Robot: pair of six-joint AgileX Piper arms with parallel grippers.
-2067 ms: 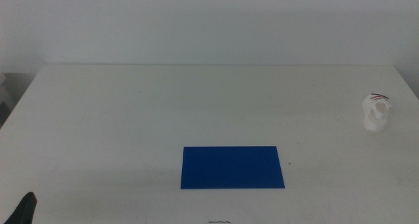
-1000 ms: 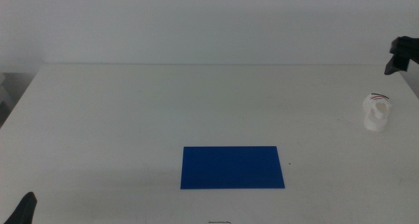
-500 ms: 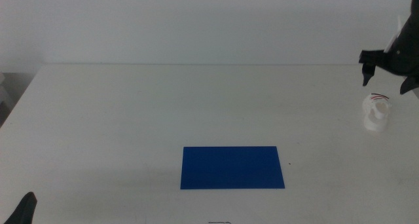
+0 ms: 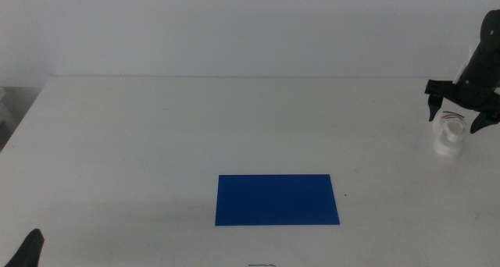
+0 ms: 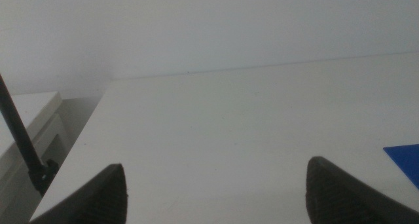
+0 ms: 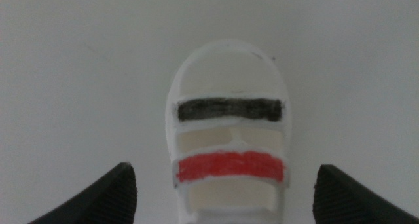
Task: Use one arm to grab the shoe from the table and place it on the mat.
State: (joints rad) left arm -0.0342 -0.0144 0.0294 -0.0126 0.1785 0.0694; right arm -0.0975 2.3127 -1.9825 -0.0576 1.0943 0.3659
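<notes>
The white shoe (image 4: 448, 136) sits on the table (image 4: 234, 126) at the far right. In the right wrist view the shoe (image 6: 228, 139) shows a dark strap and a red strap from directly above. My right gripper (image 4: 454, 115) hangs just over the shoe, open, one jaw on each side of it and not touching. The deep-blue mat (image 4: 277, 199) lies flat at the front centre; a corner of the mat (image 5: 407, 160) shows in the left wrist view. The left gripper (image 5: 216, 198) waits open at the table's front left corner.
The table's far edge meets a pale wall (image 4: 234, 25). A white cabinet (image 5: 26, 132) stands off the table's left side. The shoe lies close to the table's right edge.
The right arm came in from the upper right and dropped down over the shoe, its jaws now straddling it. Shoe, mat and left gripper stayed where they were.
</notes>
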